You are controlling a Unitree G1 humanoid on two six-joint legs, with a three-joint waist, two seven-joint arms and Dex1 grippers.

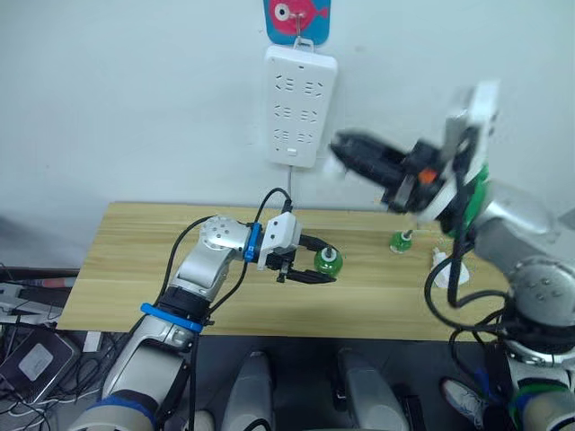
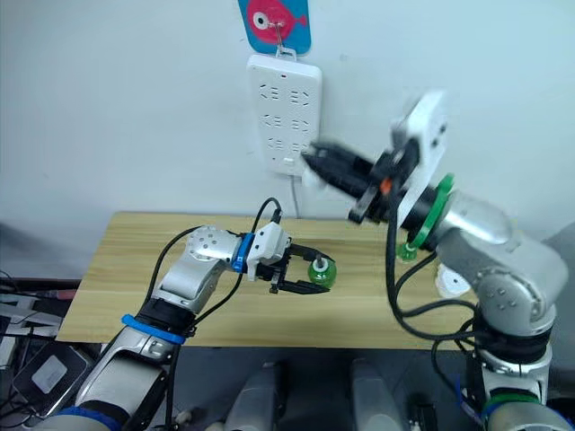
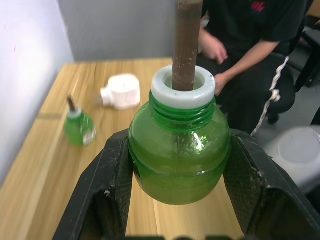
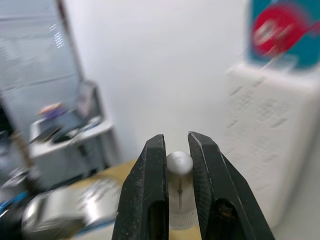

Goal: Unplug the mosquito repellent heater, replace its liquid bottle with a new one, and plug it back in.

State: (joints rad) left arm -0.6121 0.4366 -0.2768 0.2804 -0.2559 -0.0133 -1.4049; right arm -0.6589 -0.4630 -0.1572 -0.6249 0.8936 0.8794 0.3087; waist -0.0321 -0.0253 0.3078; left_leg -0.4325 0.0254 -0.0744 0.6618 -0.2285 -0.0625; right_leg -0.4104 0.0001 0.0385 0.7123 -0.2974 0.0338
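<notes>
Head views: the power strip (image 1: 301,106) is bare and the right gripper (image 2: 316,168) is held up near it.

Left wrist: the left gripper (image 3: 180,200) is clamped on 1 green bottle (image 3: 179,155).

Right wrist: the white bottle cap (image 4: 179,192) is pinched; the swap looks unfinished, plugging left.

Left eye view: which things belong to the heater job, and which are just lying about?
Job: small white bottle cap in right gripper; white plastic heater on table; green liquid bottle in left gripper; second green bottle; long white power strip.
Lying about: blue-and-pink fish hook; seated person.
</notes>
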